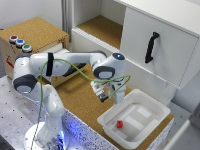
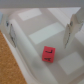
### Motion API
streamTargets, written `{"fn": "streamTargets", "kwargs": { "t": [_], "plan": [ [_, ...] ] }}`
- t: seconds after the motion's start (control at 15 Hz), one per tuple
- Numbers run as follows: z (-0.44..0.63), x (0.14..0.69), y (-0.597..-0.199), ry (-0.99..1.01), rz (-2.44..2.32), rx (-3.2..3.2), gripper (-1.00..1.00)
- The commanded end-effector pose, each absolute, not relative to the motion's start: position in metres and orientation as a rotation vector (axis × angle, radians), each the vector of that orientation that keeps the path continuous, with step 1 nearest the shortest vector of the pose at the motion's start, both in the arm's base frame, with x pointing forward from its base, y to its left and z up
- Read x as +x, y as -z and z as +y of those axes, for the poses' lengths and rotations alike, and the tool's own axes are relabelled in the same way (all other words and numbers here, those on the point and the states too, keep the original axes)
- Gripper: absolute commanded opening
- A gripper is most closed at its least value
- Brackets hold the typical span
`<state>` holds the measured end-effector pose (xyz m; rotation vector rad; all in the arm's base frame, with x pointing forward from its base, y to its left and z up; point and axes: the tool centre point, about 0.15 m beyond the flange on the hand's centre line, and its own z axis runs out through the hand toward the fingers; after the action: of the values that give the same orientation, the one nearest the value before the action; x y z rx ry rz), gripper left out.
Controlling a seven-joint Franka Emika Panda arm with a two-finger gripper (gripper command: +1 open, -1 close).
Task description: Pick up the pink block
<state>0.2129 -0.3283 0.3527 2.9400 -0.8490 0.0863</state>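
The pink block (image 1: 120, 123) is a tiny reddish cube lying on the floor of a white tray (image 1: 150, 107), towards the exterior view's left part of it. My gripper (image 1: 104, 95) hangs above the tray's rim, up and to the exterior view's left of the block, not touching it. The wrist view looks down into the tray (image 2: 60, 67). There the pink block (image 2: 48, 54) lies flat on the tray floor, and my gripper (image 2: 40, 42) is open, its two fingers wide apart with nothing between them.
The tray rests on a cork-topped surface (image 1: 80, 97). A white cabinet with a black handle (image 1: 151, 47) rises behind it. A cardboard box (image 1: 35, 37) with several round caps stands at the exterior view's far left.
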Motion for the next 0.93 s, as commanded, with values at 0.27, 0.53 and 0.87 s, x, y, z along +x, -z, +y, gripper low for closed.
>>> {"fn": "streamTargets", "kwargs": {
  "t": [0.27,0.53,0.87],
  "plan": [
    [-0.400,0.233,-0.273,-0.083,-0.903,2.943,1.00],
    [-0.399,0.244,-0.245,-0.015,-0.906,2.952,1.00],
    [-0.391,0.258,-0.224,0.038,-0.924,2.970,1.00]
  ]
}}
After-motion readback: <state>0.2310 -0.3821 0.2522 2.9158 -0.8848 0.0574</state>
